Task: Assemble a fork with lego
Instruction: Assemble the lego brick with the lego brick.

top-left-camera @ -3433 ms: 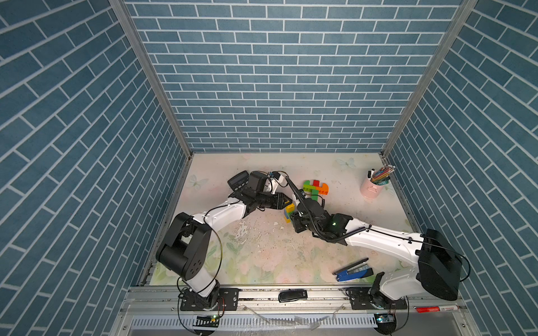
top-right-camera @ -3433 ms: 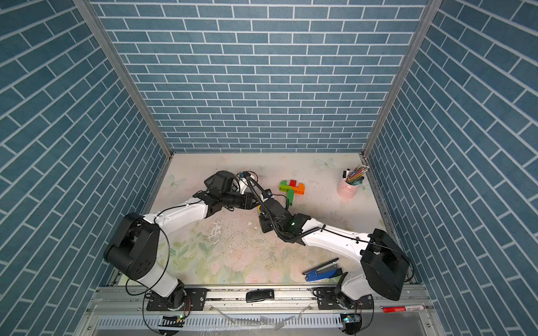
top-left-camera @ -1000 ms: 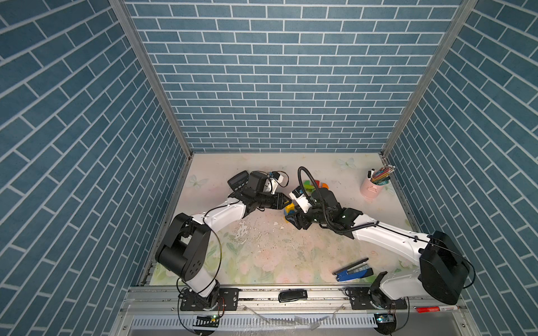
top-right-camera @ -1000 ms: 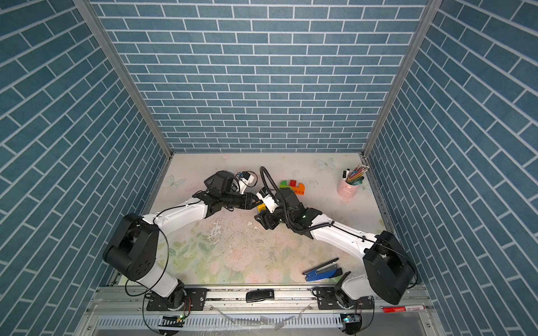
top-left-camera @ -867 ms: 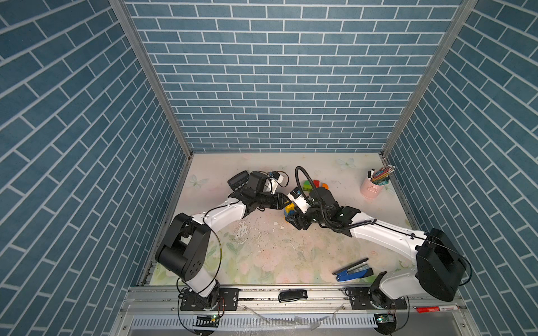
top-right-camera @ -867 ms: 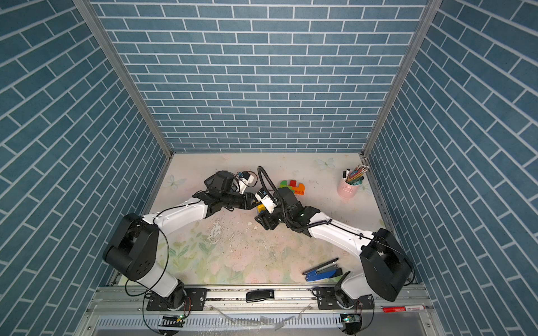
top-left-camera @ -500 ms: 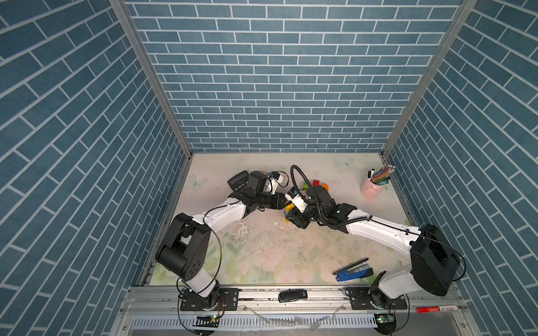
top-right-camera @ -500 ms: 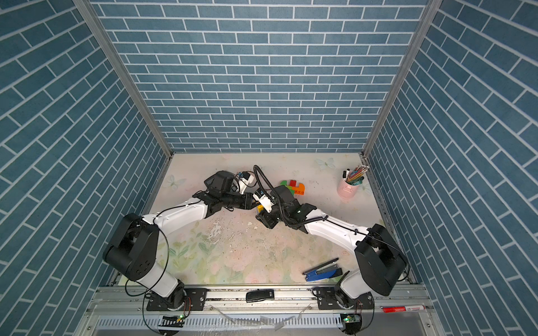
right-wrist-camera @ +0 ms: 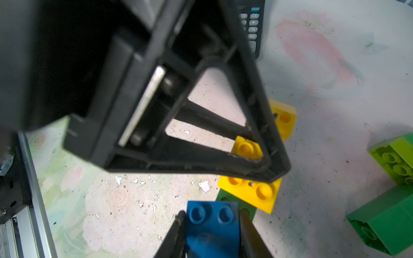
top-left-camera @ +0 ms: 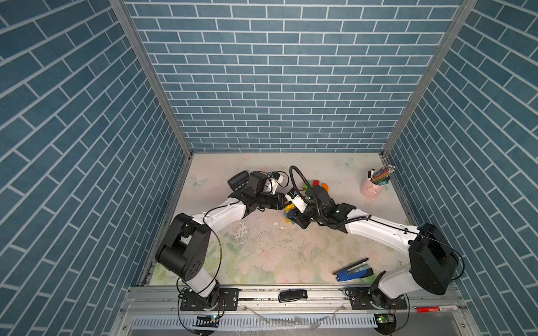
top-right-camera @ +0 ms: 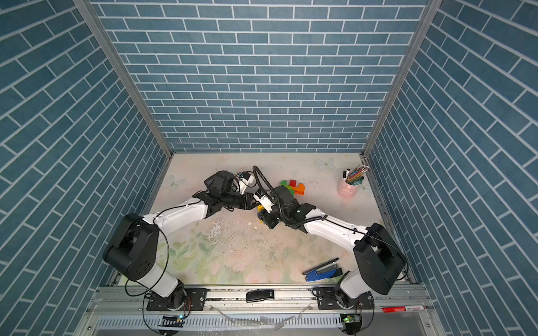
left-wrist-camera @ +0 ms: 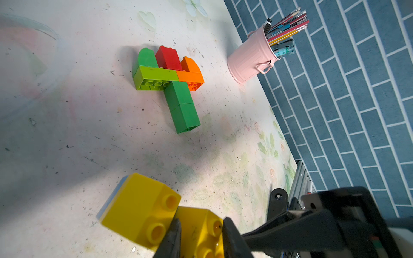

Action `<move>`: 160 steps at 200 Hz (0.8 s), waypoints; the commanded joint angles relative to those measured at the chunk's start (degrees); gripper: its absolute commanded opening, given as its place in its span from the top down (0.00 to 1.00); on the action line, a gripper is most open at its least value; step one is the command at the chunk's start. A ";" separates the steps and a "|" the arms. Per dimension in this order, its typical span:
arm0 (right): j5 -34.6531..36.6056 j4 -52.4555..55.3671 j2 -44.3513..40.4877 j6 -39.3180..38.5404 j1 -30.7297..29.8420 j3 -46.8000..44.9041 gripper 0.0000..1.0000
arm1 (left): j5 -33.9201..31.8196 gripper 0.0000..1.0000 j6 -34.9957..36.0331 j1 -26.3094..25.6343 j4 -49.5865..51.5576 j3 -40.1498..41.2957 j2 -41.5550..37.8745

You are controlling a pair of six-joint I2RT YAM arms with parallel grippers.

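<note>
Right fingers [right-wrist-camera: 176, 235] pinched a blue brick [right-wrist-camera: 212, 224] and left fingers [left-wrist-camera: 172, 240] a yellow brick [left-wrist-camera: 201, 231], both hard, light and smooth, likely best held by flat sides.

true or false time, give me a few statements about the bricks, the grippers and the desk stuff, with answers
1. The right gripper is shut on a blue brick. True.
2. The left gripper is open and empty. False: it is clamped on a yellow brick.
3. The pink pencil cup lies tipped over. False: it stands upright.
4. No gripper touches the green-handled brick assembly. True.
5. The stapler is red. False: it is blue.
</note>
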State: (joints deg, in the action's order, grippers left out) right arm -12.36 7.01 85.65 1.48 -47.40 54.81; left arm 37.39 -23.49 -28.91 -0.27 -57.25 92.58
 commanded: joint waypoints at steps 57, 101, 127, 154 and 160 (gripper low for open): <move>17.44 -4.89 -8.70 10.07 -5.60 -6.65 0.76 | -0.47 0.66 0.70 -0.16 2.05 -0.14 0.05; 24.93 -10.28 -10.54 16.69 -8.95 -11.33 0.76 | -0.38 0.66 0.72 -0.16 2.29 -0.14 0.00; 24.49 -12.48 -8.98 17.55 -9.11 -11.80 0.76 | -0.38 0.66 0.73 -0.15 2.37 -0.23 -0.05; 24.45 -14.90 -7.80 18.28 -9.03 -12.31 0.76 | -0.47 0.66 0.87 -0.11 2.56 -0.14 -0.30; 24.29 -15.15 -7.53 18.38 -9.05 -12.22 0.76 | -0.47 0.66 0.89 -0.16 2.52 -0.14 -0.38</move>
State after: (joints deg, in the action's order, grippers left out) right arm 10.37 -4.29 76.86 17.21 -56.25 43.16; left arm 37.34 -23.49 -28.91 -0.25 -57.25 92.55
